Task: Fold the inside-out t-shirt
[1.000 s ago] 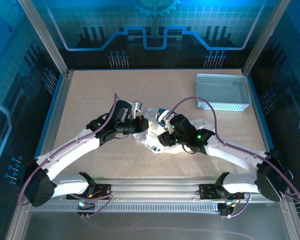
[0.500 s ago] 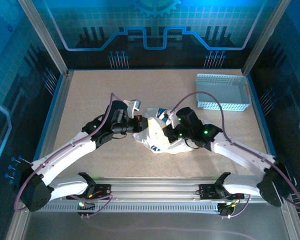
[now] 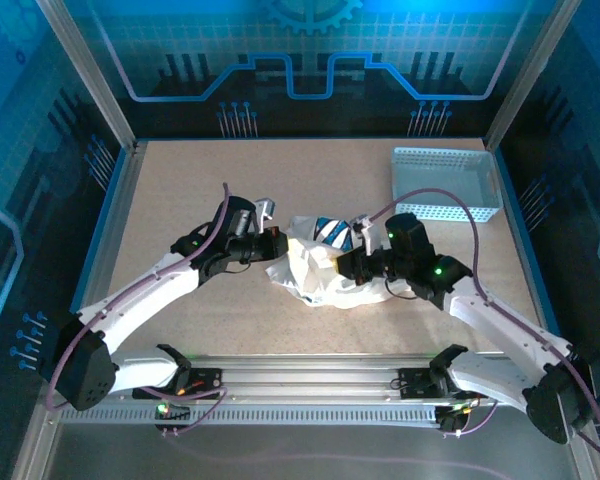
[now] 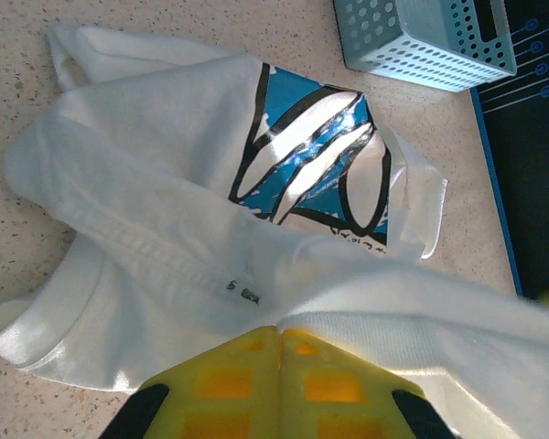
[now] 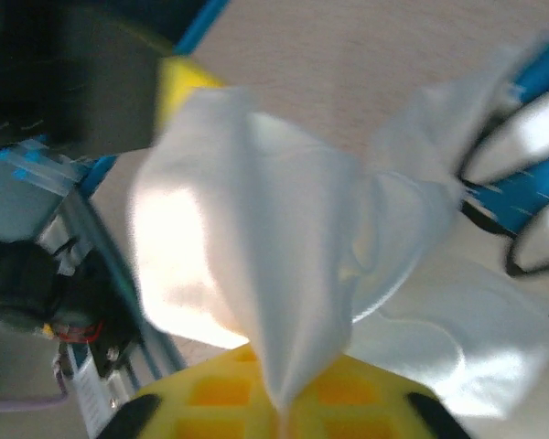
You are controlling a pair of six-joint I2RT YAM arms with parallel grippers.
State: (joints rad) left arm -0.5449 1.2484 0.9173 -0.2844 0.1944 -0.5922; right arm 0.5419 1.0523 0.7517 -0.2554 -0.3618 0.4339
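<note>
Both my left gripper (image 4: 279, 334) and right gripper (image 5: 279, 410) pinch the bunched inside-out t-shirt (image 3: 315, 272) at the top view's centre; the thin fold in my right could slip free if I pull apart.

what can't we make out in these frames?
- Left wrist: basket cut off by the top edge.
- Right wrist: t-shirt logo blurred, cut off by the right edge.
- Top external: sleeves and hem lost in the bunched cloth; logo too small to read.
</note>
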